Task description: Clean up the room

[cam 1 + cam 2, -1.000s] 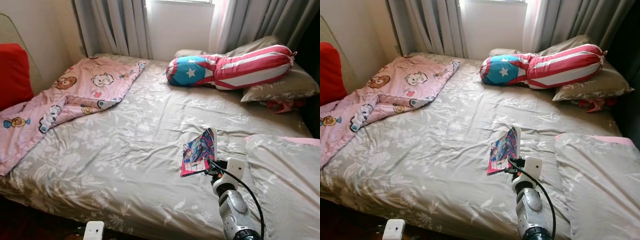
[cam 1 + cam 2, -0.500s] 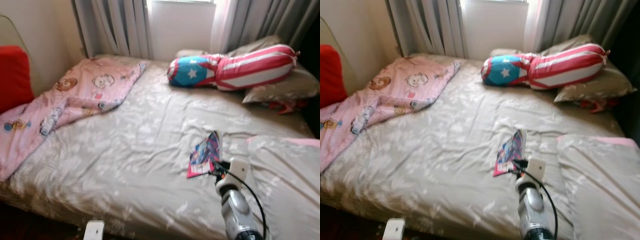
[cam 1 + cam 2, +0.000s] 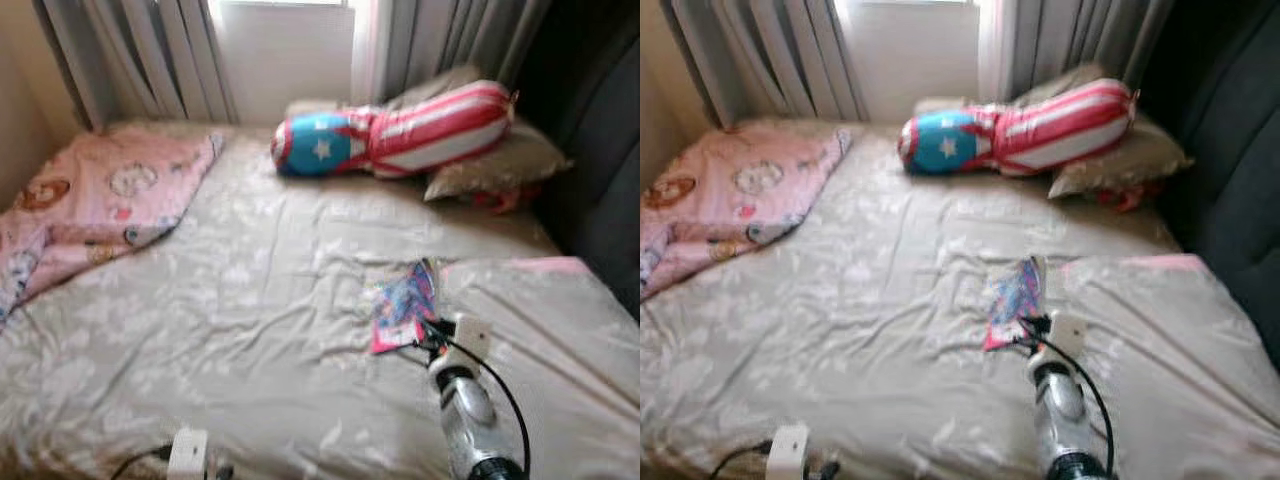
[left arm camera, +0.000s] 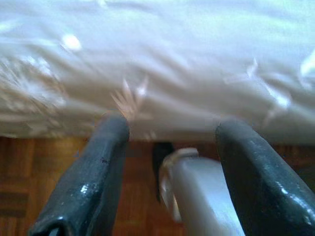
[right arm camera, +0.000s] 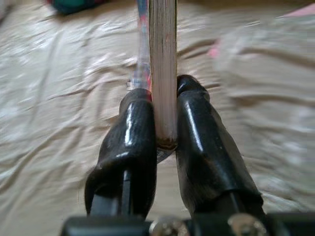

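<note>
Across the grey floral bedsheet (image 3: 250, 300), the right gripper (image 5: 165, 142) pinches a thin, colourful, probably light and floppy book (image 3: 405, 305) by its lower edge at lower right, while the left gripper (image 4: 170, 147) hangs open.

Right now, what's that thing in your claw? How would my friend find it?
Look at the big bed with the grey flowered sheet. Near its right side, my right claw pinches a thin book by its edge. It is the only flat, glossy thing there, brightly coloured among soft pillows and blankets.
</note>
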Tool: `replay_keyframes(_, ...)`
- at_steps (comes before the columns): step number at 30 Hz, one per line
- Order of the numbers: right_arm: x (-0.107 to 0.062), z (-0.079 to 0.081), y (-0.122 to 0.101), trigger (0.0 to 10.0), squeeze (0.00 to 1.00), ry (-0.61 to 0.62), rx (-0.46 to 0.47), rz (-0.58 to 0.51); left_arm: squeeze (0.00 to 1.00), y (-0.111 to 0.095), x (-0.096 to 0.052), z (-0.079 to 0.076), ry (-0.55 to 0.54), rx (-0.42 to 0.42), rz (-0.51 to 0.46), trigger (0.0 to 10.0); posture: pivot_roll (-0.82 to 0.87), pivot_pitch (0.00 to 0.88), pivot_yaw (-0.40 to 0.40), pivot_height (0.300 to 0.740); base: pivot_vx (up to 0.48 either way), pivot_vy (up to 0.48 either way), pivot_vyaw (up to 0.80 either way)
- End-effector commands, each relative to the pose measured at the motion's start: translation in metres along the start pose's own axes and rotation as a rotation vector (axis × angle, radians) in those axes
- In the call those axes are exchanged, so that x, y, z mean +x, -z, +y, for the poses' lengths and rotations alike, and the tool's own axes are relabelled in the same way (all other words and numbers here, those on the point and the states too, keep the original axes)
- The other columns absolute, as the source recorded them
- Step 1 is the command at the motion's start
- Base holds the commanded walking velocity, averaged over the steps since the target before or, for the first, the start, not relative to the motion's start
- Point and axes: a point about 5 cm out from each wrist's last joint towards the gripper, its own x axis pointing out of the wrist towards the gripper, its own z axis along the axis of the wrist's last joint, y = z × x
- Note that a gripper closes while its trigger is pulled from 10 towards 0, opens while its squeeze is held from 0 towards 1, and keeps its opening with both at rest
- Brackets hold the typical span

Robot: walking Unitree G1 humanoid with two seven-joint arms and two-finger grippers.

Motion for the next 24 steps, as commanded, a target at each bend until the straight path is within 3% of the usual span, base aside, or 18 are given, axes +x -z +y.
replay_keyframes(1, 0.004, 0.010, -0.010, 10.0, 0.00, -0.065, 0.007, -0.042, 0.00, -0.010, 0.002, 0.004, -0.009, -0.018, -0.048, 10.0, 0.05, 0.000, -0.052, 0.726, 0.000, 0.000, 0.00)
replay_keyframes(2, 0.004, 0.010, -0.010, 10.0, 0.00, -0.065, 0.007, -0.042, 0.00, -0.010, 0.002, 0.004, -0.009, -0.018, -0.048, 10.0, 0.05, 0.000, -0.052, 0.726, 0.000, 0.000, 0.00)
replay_keyframes(6, 0.003, 0.019, -0.008, 10.0, 0.00, -0.145, 0.021, -0.040, 0.00, -0.042, 0.008, 0.005, -0.012, -0.080, -0.186, 10.0, 0.04, 0.000, -0.051, 0.726, 0.000, 0.000, 0.00)
replay_keyframes(10, 0.003, 0.027, -0.013, 10.0, 0.00, -0.216, 0.046, -0.064, 0.00, -0.086, 0.010, 0.003, 0.005, -0.109, -0.395, 10.0, 0.03, 0.000, -0.046, 0.726, 0.000, 0.000, 0.00)
replay_keyframes(13, 0.003, 0.032, -0.013, 10.0, 0.00, -0.264, 0.051, -0.067, 0.00, -0.111, 0.007, -0.001, 0.028, -0.109, -0.520, 10.0, 0.03, 0.000, -0.046, 0.726, 0.000, 0.000, 0.00)
replay_keyframes(16, 0.002, 0.035, -0.013, 10.0, 0.00, -0.291, 0.072, -0.073, 0.00, -0.141, -0.005, -0.009, 0.045, -0.088, -0.685, 10.0, 0.03, 0.000, -0.046, 0.726, 0.000, 0.000, 0.00)
replay_keyframes(22, 0.002, 0.035, -0.013, 10.0, 0.00, -0.286, 0.059, -0.069, 0.00, -0.147, -0.012, -0.008, 0.030, -0.092, -0.733, 10.0, 0.04, 0.002, -0.047, 0.726, 0.000, 0.000, 0.00)
replay_keyframes(24, 0.003, 0.031, -0.009, 10.0, 0.00, -0.240, 0.013, -0.030, 0.00, -0.146, -0.012, -0.014, 0.030, -0.102, -0.733, 10.0, 0.03, 0.002, -0.046, 0.726, 0.000, 0.000, 0.00)
